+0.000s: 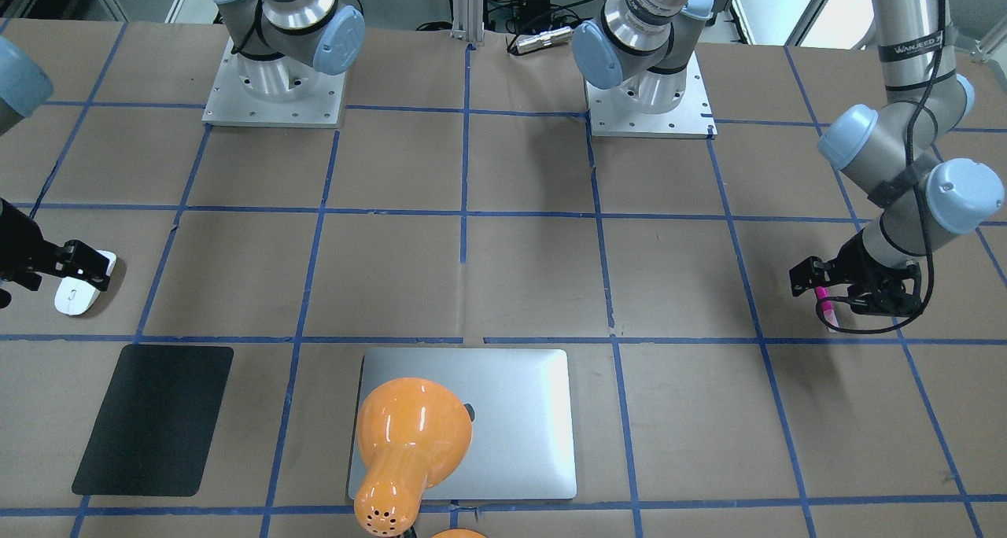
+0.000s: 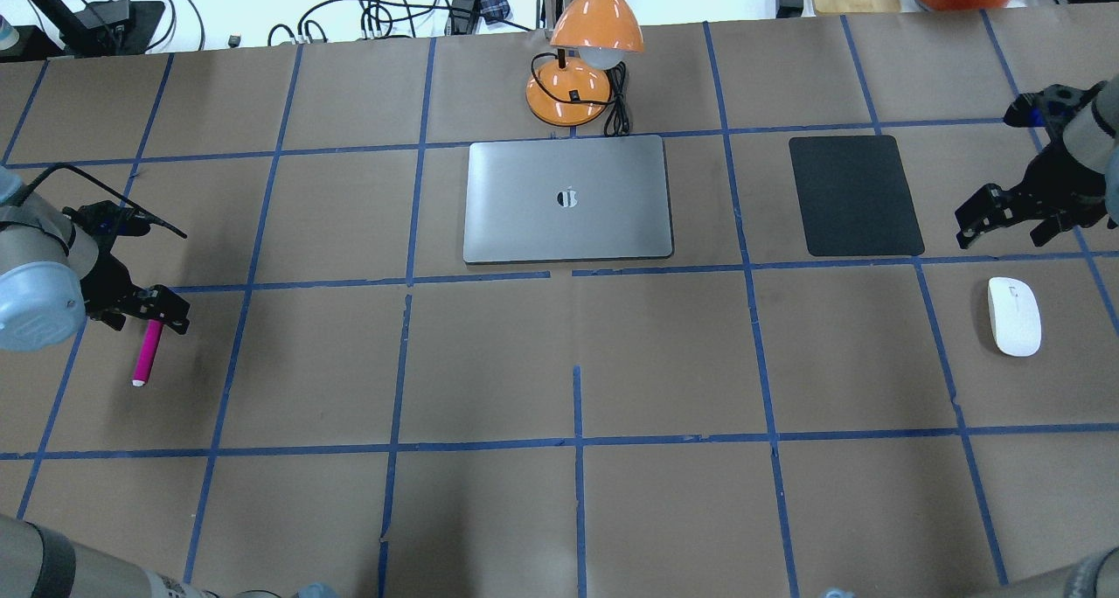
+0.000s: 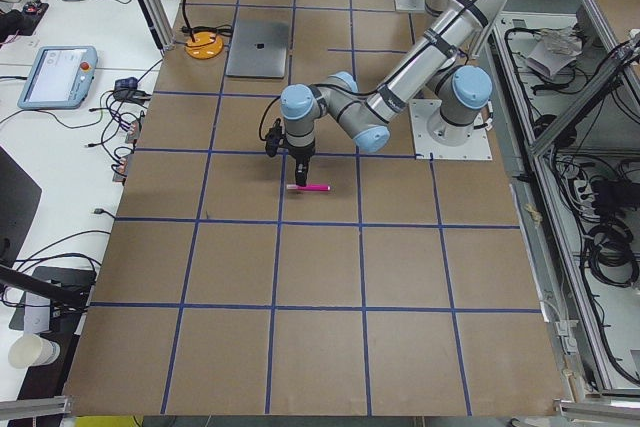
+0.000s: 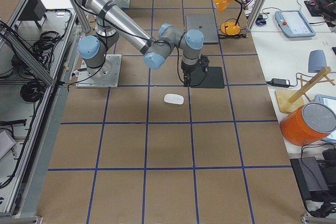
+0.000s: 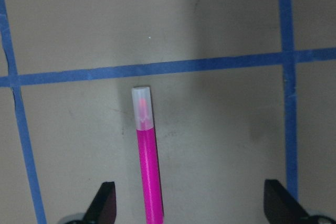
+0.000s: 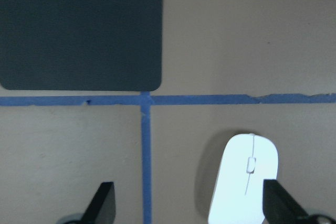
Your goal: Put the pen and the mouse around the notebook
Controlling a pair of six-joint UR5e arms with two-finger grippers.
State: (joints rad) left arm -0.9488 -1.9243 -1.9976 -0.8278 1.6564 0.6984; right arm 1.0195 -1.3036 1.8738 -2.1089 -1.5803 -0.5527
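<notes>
The magenta pen (image 2: 146,351) lies on the brown table at its left end, its pale tip pointing away from the arm. My left gripper (image 2: 163,308) hovers over the pen's near end and is open. In the left wrist view the pen (image 5: 146,166) runs up between the two fingers (image 5: 105,203), touching neither. The white mouse (image 2: 1014,316) rests at the table's right end. My right gripper (image 2: 1005,218) is open above it, toward the far side. In the right wrist view the mouse (image 6: 244,177) sits close to the right-hand finger. The silver notebook (image 2: 524,213) lies closed at the far centre.
A black mat (image 2: 855,194) lies right of the notebook, near my right gripper. An orange desk lamp (image 2: 594,21) stands behind the notebook, its shade over the lid's far edge. Blue tape lines grid the brown table (image 2: 577,353).
</notes>
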